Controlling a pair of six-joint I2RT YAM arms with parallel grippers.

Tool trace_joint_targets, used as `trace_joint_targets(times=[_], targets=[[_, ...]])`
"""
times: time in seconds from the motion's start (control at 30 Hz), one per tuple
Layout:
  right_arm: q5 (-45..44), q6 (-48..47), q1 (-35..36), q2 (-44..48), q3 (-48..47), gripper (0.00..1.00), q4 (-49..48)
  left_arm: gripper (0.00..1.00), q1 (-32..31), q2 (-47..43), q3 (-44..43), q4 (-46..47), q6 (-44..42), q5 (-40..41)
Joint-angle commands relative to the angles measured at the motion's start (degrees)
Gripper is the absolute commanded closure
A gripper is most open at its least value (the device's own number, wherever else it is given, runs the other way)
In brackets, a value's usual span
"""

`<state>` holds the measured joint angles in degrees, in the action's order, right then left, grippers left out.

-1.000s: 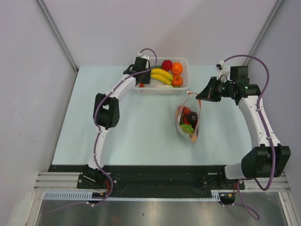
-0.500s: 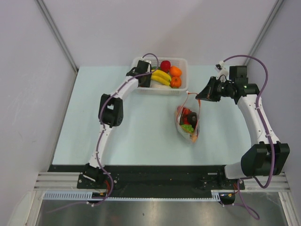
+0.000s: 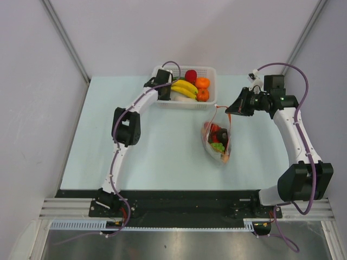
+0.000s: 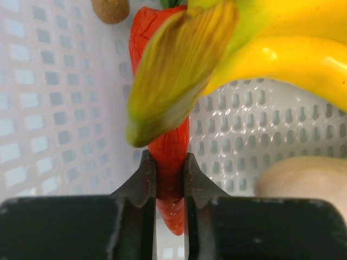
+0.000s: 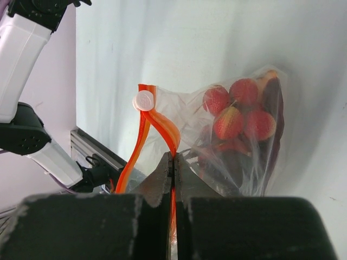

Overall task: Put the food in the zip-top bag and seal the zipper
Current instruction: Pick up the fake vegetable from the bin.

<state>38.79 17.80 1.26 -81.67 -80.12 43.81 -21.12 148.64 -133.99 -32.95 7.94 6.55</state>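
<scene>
Zip-top bag, clear floppy film, is pinched at its orange-red zipper by right jaws; left jaws clamp a glossy carrot in the mesh basket.

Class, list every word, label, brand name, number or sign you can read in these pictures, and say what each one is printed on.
None: no text can be read in any view.
The basket, bag, zipper, its white round slider, the carrot and bananas carry no lettering.
Any marking on the left arm or right arm is too small to tell.
</scene>
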Motion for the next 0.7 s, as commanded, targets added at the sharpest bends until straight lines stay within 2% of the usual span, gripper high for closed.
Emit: trace_joint_targets(times=[0.0,0.17,0.33,0.5,0.53,0.57,0.63,0.67], targets=[[-0.47,0.22,-0.12,0.19,-2.33,1.0,-2.59,0.96,0.29,-11.07,4.25,4.37,0.84,2.24],[-0.11,-0.14,-0.2,0.63,-1.97,1.0,-3.12,1.0,0.21,-18.2,7.78,7.99,-0.03,4.0],[0.59,-1.1,-0.11,0.98,-2.06,1.0,-2.77,1.0,0.21,-20.75,7.7,7.47,-1.26,6.02],[1.29,-2.51,-0.03,1.42,-1.8,1.0,-2.5,1.0,0.21,-24.53,10.75,6.14,-3.28,4.28],[1.47,-2.68,-0.11,1.6,-1.71,1.0,-2.59,1.0,0.21,-28.02,12.69,7.53,-3.72,2.35],[1.56,-2.77,-0.03,1.69,-1.62,1.0,-2.68,1.0,0.21,-30.4,15.4,9.29,-6.08,-5.94],[1.82,-3.12,0.06,1.77,-1.36,1.0,-2.94,1.0,-0.14,-39.33,24.77,14.28,-7.77,-14.86],[1.82,-3.3,0.15,1.78,-1.36,1.0,-2.86,1.0,-0.23,-42.61,27.79,15.53,-10.03,-24.99]])
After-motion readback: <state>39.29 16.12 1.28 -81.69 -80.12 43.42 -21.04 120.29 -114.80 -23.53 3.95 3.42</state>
